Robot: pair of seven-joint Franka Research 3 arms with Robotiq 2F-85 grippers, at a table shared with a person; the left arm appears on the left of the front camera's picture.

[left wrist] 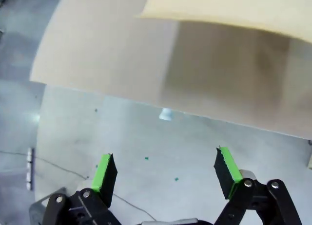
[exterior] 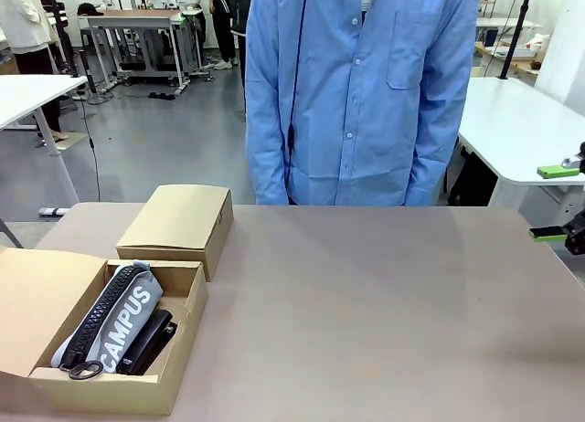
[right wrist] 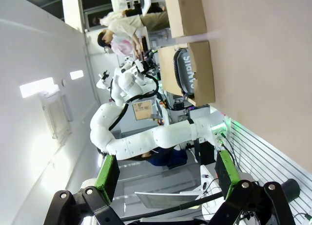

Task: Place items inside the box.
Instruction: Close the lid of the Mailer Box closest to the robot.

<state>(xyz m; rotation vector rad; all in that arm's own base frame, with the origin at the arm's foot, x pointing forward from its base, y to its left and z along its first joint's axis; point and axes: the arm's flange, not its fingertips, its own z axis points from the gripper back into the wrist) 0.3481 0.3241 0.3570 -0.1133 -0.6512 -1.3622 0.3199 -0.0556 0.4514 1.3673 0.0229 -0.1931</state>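
Beside the table point(exterior: 384, 294), both end effectors (left point(left wrist: 165, 174), right point(right wrist: 168, 174)) gape wide, holding nothing.

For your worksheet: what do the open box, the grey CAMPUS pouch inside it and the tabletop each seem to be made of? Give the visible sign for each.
Open tan box: likely cardboard, matte, with thin folded walls and flaps.
Light grey zip pouch lettered CAMPUS: seems a soft fabric, dull finish; it sags and carries a black zip.
Beige tabletop: smooth, matte, uniform; probably laminate, though the look leaves it open.
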